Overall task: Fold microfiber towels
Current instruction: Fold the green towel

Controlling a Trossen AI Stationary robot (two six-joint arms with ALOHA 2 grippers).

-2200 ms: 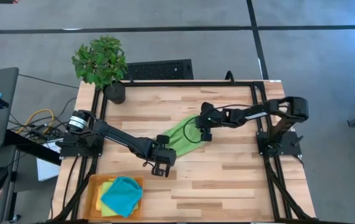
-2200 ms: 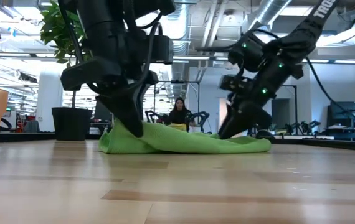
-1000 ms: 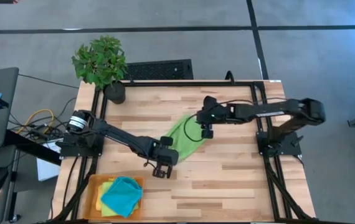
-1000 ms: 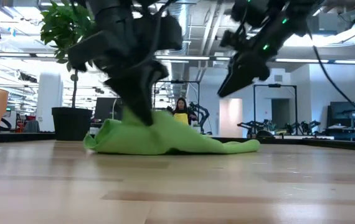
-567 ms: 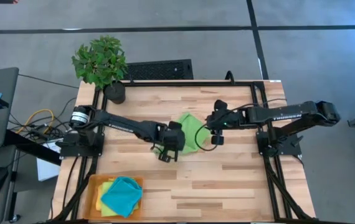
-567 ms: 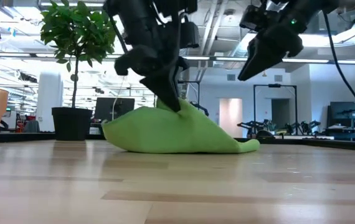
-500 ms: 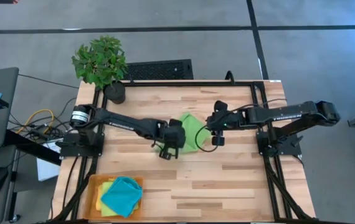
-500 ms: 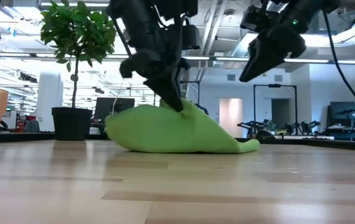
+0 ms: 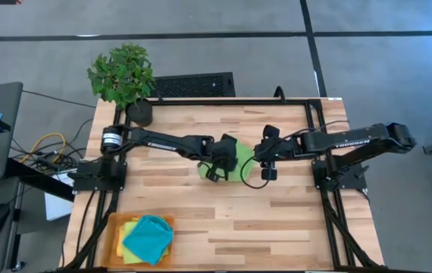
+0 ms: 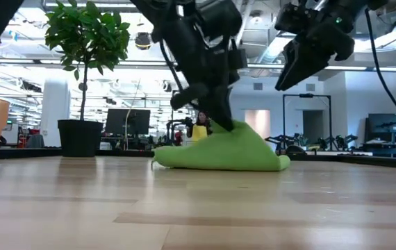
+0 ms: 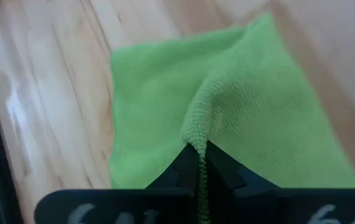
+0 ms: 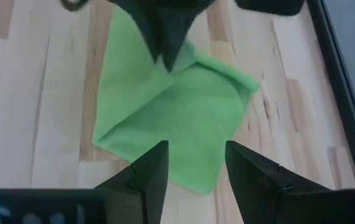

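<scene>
While the table carries one green towel near its centre, half folded, three more are waiting in the tray at 7 o'clock. A corner is pinched by the left gripper; the right gripper is spread above, at 3 o'clock.

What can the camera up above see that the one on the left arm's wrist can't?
Only the high view shows the whole table, both arms, the open right gripper hovering beside the towel, the potted plant and the orange tray of other cloths. Only the left wrist view shows the left gripper shut on a pinched ridge of cloth. Both show the lime green towel on the wood.
</scene>
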